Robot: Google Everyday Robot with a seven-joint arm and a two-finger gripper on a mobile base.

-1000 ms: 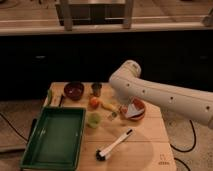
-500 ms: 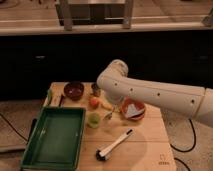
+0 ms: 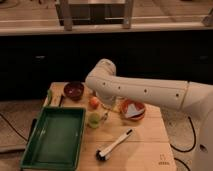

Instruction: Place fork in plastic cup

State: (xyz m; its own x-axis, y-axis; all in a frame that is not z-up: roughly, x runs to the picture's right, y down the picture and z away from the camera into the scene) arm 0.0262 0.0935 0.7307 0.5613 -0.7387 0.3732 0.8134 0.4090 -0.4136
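A white robot arm (image 3: 150,92) reaches from the right over a pale wooden table (image 3: 145,150). Its gripper (image 3: 107,109) hangs low under the bent joint, just right of the small pale yellow-green plastic cup (image 3: 94,119) — upright, close beside the green rectangular plastic tray (image 3: 52,137). How the gripper is set cannot be told; the fork cannot be made out.

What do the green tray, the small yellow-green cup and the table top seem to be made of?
The green tray: probably plastic; even colour, moulded rim. The plastic cup: likely plastic, matte; uniform pale tint. The table: seemingly wood; warm tan surface. The end effector hangs beside the cup, under the arm.
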